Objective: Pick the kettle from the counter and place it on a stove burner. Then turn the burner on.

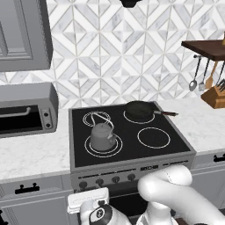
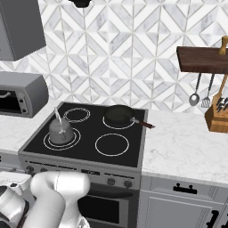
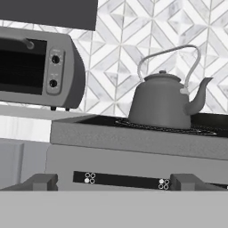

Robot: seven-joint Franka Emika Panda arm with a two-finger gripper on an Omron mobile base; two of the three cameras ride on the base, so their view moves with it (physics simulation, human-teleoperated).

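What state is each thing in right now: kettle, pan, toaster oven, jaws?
kettle: upright on the front-left stove burner, not held.
frying pan: on the back-right ring, handle pointing right.
toaster oven: on the counter, door shut.
gripper: jaws open, low in front of the stove, holding nothing.

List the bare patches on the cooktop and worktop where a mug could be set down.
Free: front right ring, marble between stove and knife block, marble before the toaster oven. Crowded: kettle front left, pan back right.

Squat grey kettle (image 1: 103, 136) — upright, centred on the front-left double-ring stove burner (image 1: 89, 150).
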